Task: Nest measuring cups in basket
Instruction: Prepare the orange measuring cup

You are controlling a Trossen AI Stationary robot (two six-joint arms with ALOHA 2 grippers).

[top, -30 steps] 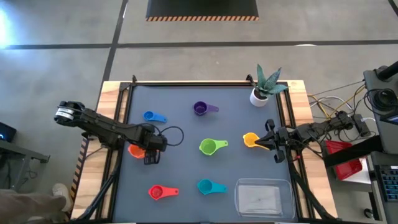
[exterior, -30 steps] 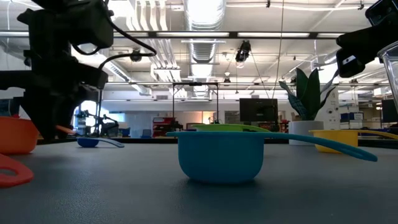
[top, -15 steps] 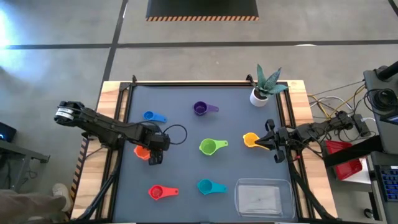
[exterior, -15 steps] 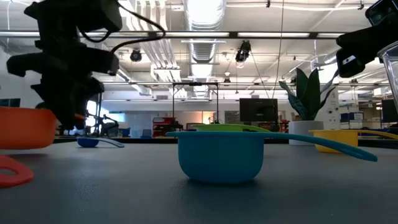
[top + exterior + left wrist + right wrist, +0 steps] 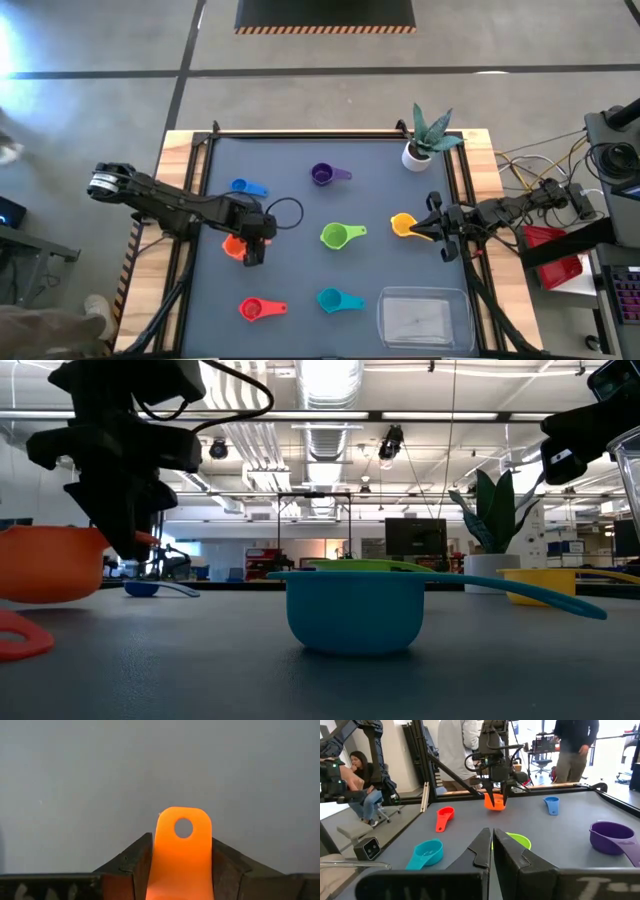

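In the overhead view the left gripper (image 5: 252,248) sat left of centre on the dark mat, its fingers clamped on the handle of the orange cup (image 5: 233,245), whose bowl peeked out on the gripper's left. In the left wrist view the orange handle (image 5: 181,850) stood squeezed between the two dark fingers (image 5: 131,865), the bowl itself cut off below. In the low view the orange bowl (image 5: 50,563) hung clear of the table at the left edge.

Around it lay the blue cup (image 5: 241,187) above, the red cup (image 5: 251,309) below, the teal cup (image 5: 331,299) lower centre, the green cup (image 5: 334,236) at centre and the purple cup (image 5: 322,175) above centre. The clear basket (image 5: 421,319) lay at the lower right, well apart from the held cup, with the green and teal cups between. A white plant pot (image 5: 417,155) stood at the upper right.

The right gripper (image 5: 433,229) waited at the right edge, fingers together and holding nothing, just beside the yellow cup (image 5: 402,224), partly covering it from above.

In the low view the teal cup (image 5: 353,610) filled the middle and hid most of the green cup (image 5: 370,566) behind it; the red handle (image 5: 18,635) was cut off at the left. People stood and sat beyond the table in the right wrist view.
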